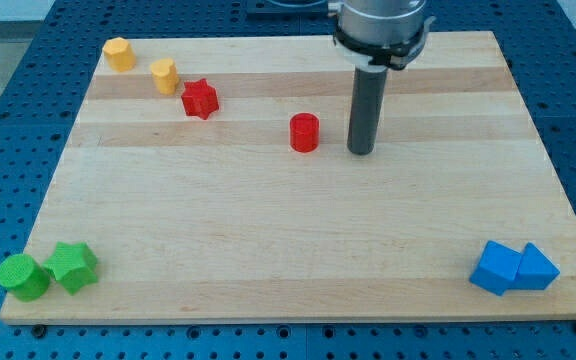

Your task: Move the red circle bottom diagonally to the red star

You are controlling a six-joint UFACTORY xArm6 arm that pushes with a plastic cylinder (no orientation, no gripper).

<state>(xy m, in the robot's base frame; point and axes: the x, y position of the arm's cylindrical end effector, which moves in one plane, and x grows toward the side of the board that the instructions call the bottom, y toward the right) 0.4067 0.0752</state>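
surface (298,250): pale wooden board, sitting on a blue perforated bench, carrying all the blocks.
green circle (22,276): sitting at the near left corner, touching the block on its right.
green star (72,266): lying just right of the green circle, pressing against it.
yellow hexagon (118,53): resting at the far left corner, on its own.
yellow block (164,75): sitting just right of and slightly nearer than the yellow hexagon; exact shape unclear.
red star (199,98): lying next in that diagonal line, right beside the yellow block, apparently not touching it.
red circle (305,132): standing upright, right of the red star and a bit nearer, clear board showing between the two.
my tip (361,152): resting on the surface just right of the red circle, a narrow gap showing, not touching it.
rod: standing vertical, dark, hanging from the grey arm end entering at the far edge.
gripper: none on this arm, so no spread or pinch to report; nothing being held.
blue blocks: blue cube (495,267) and a blue wedge-like block (534,268) sitting touching at the near right corner, well apart from everything else.
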